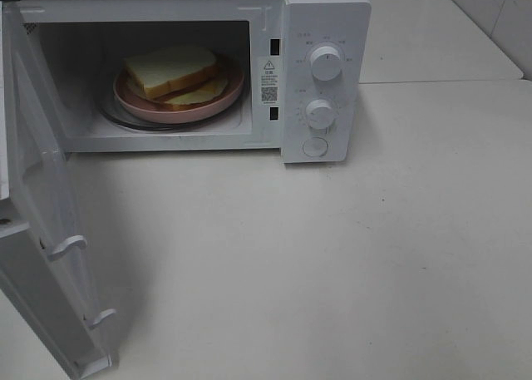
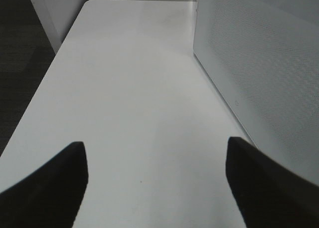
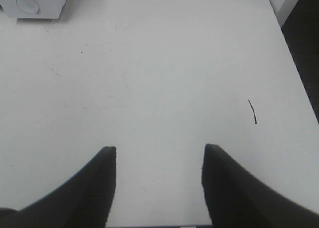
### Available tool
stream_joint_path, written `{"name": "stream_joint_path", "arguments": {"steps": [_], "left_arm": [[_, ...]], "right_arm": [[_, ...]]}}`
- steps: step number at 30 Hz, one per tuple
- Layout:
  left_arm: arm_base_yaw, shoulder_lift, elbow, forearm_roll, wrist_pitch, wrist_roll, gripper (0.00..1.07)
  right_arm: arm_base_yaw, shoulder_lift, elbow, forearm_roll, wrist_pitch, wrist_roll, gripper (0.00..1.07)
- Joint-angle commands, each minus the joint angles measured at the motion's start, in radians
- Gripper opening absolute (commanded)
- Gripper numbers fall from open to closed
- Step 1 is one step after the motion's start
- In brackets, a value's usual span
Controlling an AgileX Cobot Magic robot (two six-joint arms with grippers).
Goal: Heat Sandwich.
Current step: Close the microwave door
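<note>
White tabletop (image 1: 349,264) on all sides, with tiled wall at 1 o'clock. At 11 o'clock on it, microwave (image 1: 328,14) with door (image 1: 41,255) swung fully out toward 8 o'clock.

Hazards from this state:
- Sliding of the microwave under a hard or off-line push on the door. Cause: smooth top, no stop visible behind the housing.
- No start with the door short of its latch. Cause: a push ending early or glancing off.
- Overheating through over-rotation of the lower knob (image 1: 320,112). Markings round it too small to read.
- Shifting of the loose upper slice under a door slam.

Left gripper (image 2: 153,144): spread wide, holding nothing, over bare tabletop beside a perforated white panel (image 2: 259,63), door or side wall not distinguishable. Right gripper (image 3: 159,148): parted moderately, holding nothing, over bare tabletop, well apart from the microwave's round button (image 3: 26,4). Neither visible in the high view.

Sandwich (image 1: 170,71): inside the cavity, on pink plate (image 1: 137,106), on glass turntable (image 1: 116,118). Pale white bread with tan-yellow edges. Thick upper piece skewed across a flatter piece, yellow filling showing toward 4 o'clock. Apparently soft and unsquashed, within the plate rim.
</note>
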Motion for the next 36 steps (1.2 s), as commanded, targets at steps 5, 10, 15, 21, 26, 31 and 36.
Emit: {"name": "stream_joint_path", "arguments": {"steps": [5, 10, 15, 21, 26, 31, 36], "left_arm": [[0.001, -0.017, 0.003, 0.004, -0.018, -0.001, 0.74], [0.001, -0.017, 0.003, 0.004, -0.018, -0.001, 0.74], [0.001, -0.014, 0.003, 0.005, -0.018, -0.002, 0.74], [0.001, -0.014, 0.003, 0.005, -0.018, -0.002, 0.74], [0.001, -0.014, 0.003, 0.005, -0.018, -0.002, 0.74], [0.001, -0.014, 0.003, 0.005, -0.018, -0.002, 0.74], [0.001, -0.014, 0.003, 0.005, -0.018, -0.002, 0.74]], "right_arm": [[-0.003, -0.132, 0.000, -0.004, -0.005, 0.002, 0.53], [-0.003, -0.180, 0.002, -0.004, -0.005, 0.004, 0.53], [-0.003, -0.181, 0.002, -0.006, -0.005, 0.022, 0.53], [-0.003, -0.181, 0.002, -0.007, -0.004, 0.044, 0.53], [-0.003, -0.181, 0.002, -0.007, -0.004, 0.044, 0.53], [-0.003, -0.181, 0.002, -0.007, -0.004, 0.044, 0.53], [-0.003, -0.181, 0.002, -0.007, -0.004, 0.044, 0.53]]}}
